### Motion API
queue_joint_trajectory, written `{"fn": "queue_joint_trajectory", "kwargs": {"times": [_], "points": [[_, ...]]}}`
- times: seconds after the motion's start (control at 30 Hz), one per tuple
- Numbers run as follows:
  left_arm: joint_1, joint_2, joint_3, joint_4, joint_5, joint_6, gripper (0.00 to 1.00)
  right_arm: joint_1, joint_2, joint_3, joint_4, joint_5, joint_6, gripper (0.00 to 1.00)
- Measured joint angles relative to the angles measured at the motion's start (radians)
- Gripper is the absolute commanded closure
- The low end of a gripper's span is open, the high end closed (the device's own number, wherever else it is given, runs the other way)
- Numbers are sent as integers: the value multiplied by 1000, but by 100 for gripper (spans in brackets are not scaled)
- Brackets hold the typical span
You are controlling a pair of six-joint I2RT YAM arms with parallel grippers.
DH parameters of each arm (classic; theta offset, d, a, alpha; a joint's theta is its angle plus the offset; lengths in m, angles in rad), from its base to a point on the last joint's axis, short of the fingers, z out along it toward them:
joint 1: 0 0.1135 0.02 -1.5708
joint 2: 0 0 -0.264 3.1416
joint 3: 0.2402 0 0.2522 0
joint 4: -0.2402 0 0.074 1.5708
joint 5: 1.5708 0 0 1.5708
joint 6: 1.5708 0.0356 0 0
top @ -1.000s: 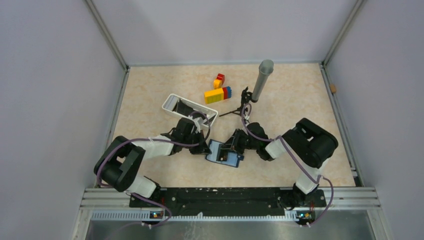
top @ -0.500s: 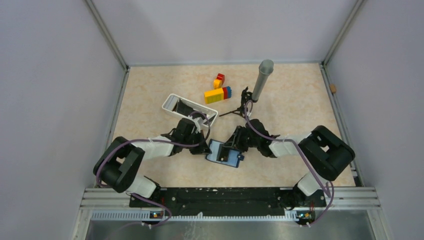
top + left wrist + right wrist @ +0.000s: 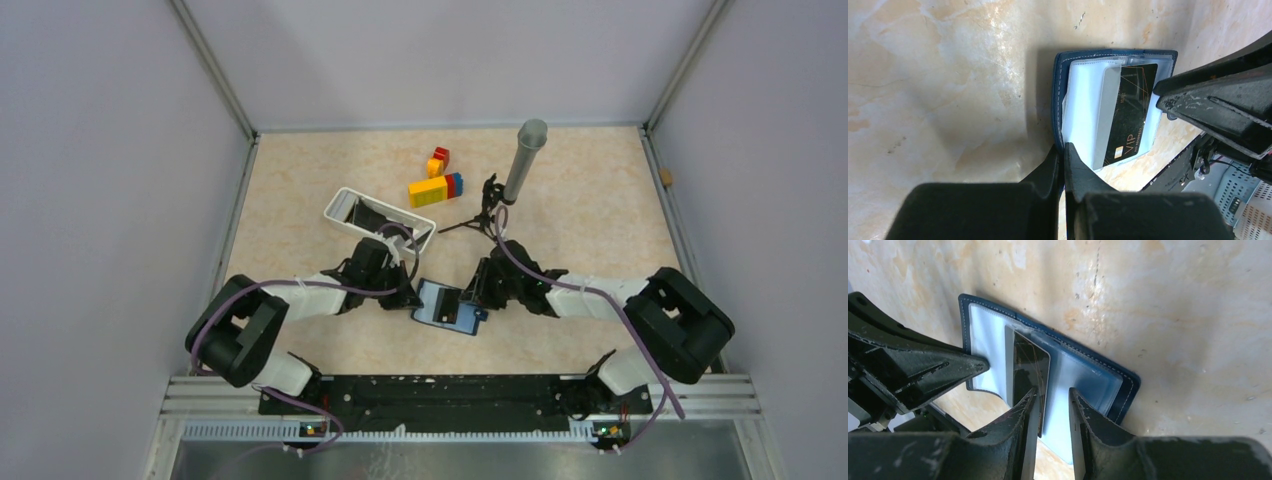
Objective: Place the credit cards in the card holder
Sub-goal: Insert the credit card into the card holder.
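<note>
The navy card holder (image 3: 447, 305) lies open on the table between both grippers, its clear pockets facing up. A black glossy card (image 3: 1130, 115) marked "VIP" sits partly inside a pocket; it also shows in the right wrist view (image 3: 1030, 367). My left gripper (image 3: 1063, 150) is shut on the holder's near navy edge (image 3: 1060, 95). My right gripper (image 3: 1053, 395) is narrowly open over the holder (image 3: 1120, 387), the card's edge beside its left finger. More dark cards (image 3: 368, 215) lie in the white tray (image 3: 345, 196).
Stacked yellow, red and blue bricks (image 3: 436, 186) and a small red-yellow brick (image 3: 438, 160) lie behind the tray. An upright grey cylinder (image 3: 524, 160) and a small black stand (image 3: 487, 205) are at the back centre. Walls enclose the table.
My right arm's elbow has swung out to the right and lower while its gripper stays at the holder. The left arm and holder have barely moved.
</note>
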Motion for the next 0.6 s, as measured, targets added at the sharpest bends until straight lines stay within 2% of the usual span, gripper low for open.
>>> {"fn": "queue_joint_trajectory", "kwargs": {"times": [0.53,0.6], "points": [[1,-4,-15,21,21,0,100,49,109,47,64,-74,37,95],[3,-4,-17,23,27,0,95,53,135,67,70,-79,40,95]]}}
